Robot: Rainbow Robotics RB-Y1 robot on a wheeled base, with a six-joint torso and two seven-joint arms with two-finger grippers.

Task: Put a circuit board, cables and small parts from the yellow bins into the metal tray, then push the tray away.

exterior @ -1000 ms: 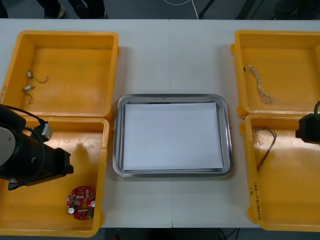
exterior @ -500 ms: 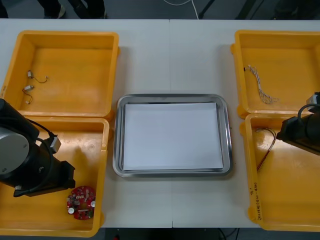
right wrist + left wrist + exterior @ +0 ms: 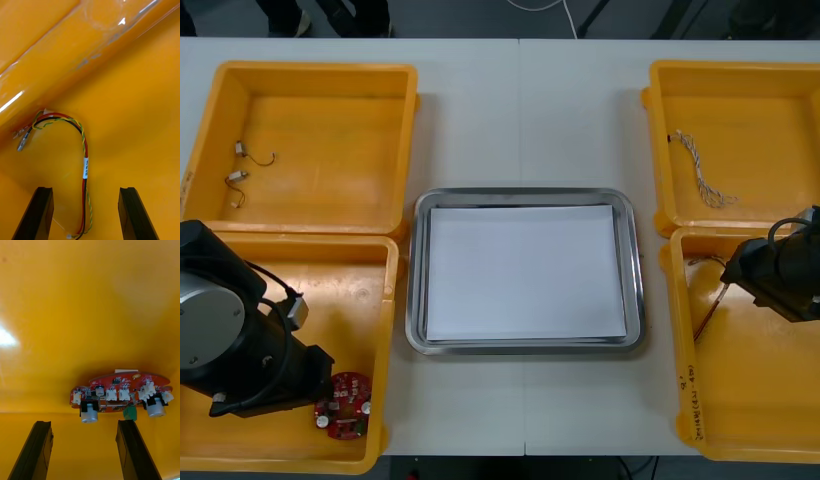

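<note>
The round red board (image 3: 120,392) bore white plugs and silver cans before the open-fingered left gripper (image 3: 84,423). The right gripper (image 3: 86,189), likewise spread, overhung a red-yellow cable (image 3: 84,144); its white tag (image 3: 85,167) was unreadable.

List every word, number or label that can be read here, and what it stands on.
None can be read.
Handwriting on the rim of the right near yellow bin: too small to read.
White tag on the red and yellow cable: dark print, blurred.
Markings on the round red circuit board: not legible.
</note>
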